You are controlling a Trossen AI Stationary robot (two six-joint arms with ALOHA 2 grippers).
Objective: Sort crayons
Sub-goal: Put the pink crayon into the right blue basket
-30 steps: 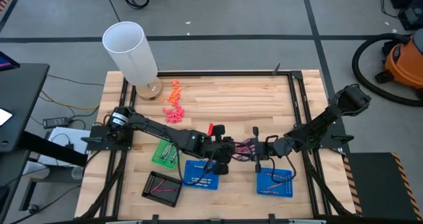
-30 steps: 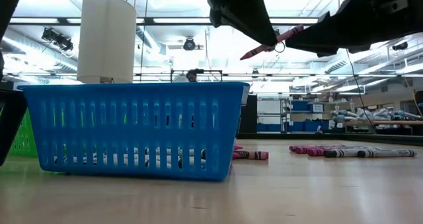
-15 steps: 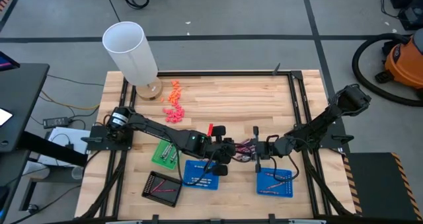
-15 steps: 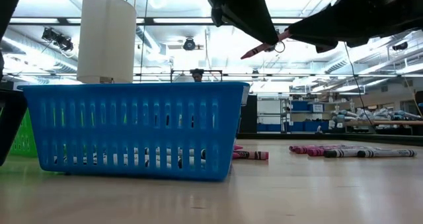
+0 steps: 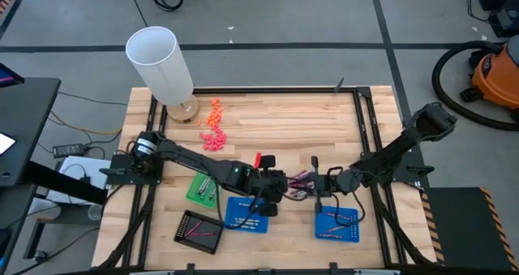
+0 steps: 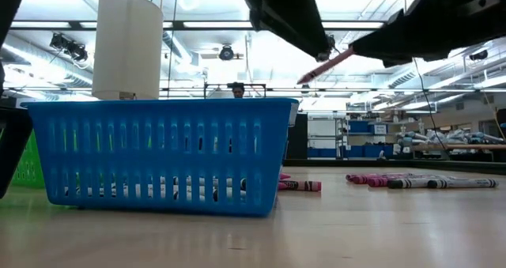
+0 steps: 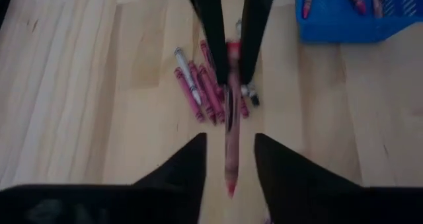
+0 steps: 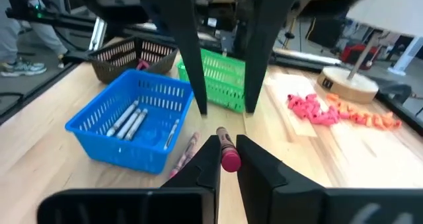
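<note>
Sorting in progress; 1 crayon (image 6: 326, 65) in the air, centre-right of the low view, tilted.

- Right gripper (image 8: 228, 145): clamped on that pinkish-red crayon, lower middle of the high view.
- Left gripper (image 7: 228, 141): facing the right one, fingers apart on either side of the same crayon's free end. Contact cannot be told. It reads as a handover between the arms.
- Blue tray (image 5: 243, 220), lower centre of the high view: several silvery-grey crayons inside.
- Second blue tray (image 5: 350, 234), lower right: a few pinkish-red crayons inside.
- Dark tray (image 5: 188, 236), lower left: a few reddish crayons inside.
- Green tray (image 5: 193, 195), above the dark tray: some sticks inside, colour unclear.
- Loose pile (image 7: 205, 92): mostly pinkish-red and maroon, at least 2 silvery-grey, on the bare table under the grippers.

Judgement: partly done. All 4 trays have stock, but the loose pile and the held crayon remain unsorted.
</note>
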